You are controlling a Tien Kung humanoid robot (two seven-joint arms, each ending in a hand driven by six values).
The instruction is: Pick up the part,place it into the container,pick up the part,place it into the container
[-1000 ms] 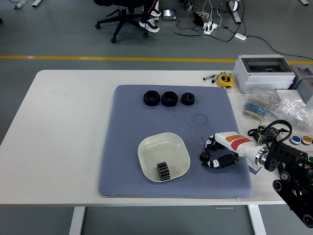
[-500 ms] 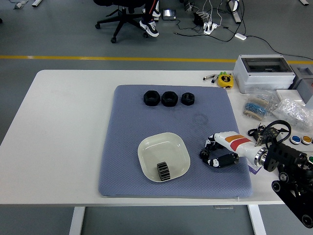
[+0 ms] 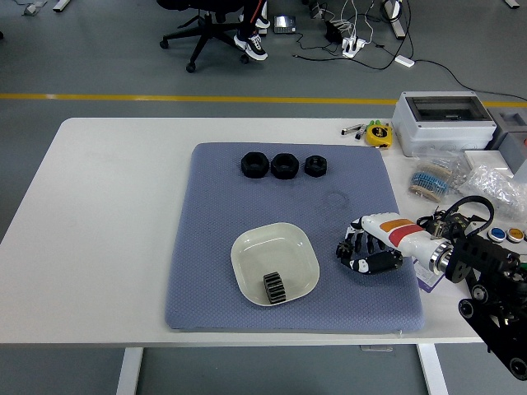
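My right hand point(image 3: 356, 252) reaches in from the right over the blue-grey mat point(image 3: 214, 222), just right of the cream bowl point(image 3: 245, 249). Its fingers are curled around a small black gear point(image 3: 344, 249), which is mostly hidden by them and held just above the mat. A second black gear point(image 3: 275, 288) stands on edge in the bowl's near part. Three black nut-like parts point(image 3: 284, 165) lie in a row at the mat's far side. The left arm is out of view.
At the table's right stand a grey plastic box point(image 3: 445, 122), a yellow tape measure point(image 3: 378, 134), bags of small parts point(image 3: 433, 183) and coloured buttons point(image 3: 504, 235). An office chair point(image 3: 206, 25) stands on the floor beyond the table.
My right hand has moved a little up, and its fingers have closed more tightly around the black gear, which has come up off the mat.
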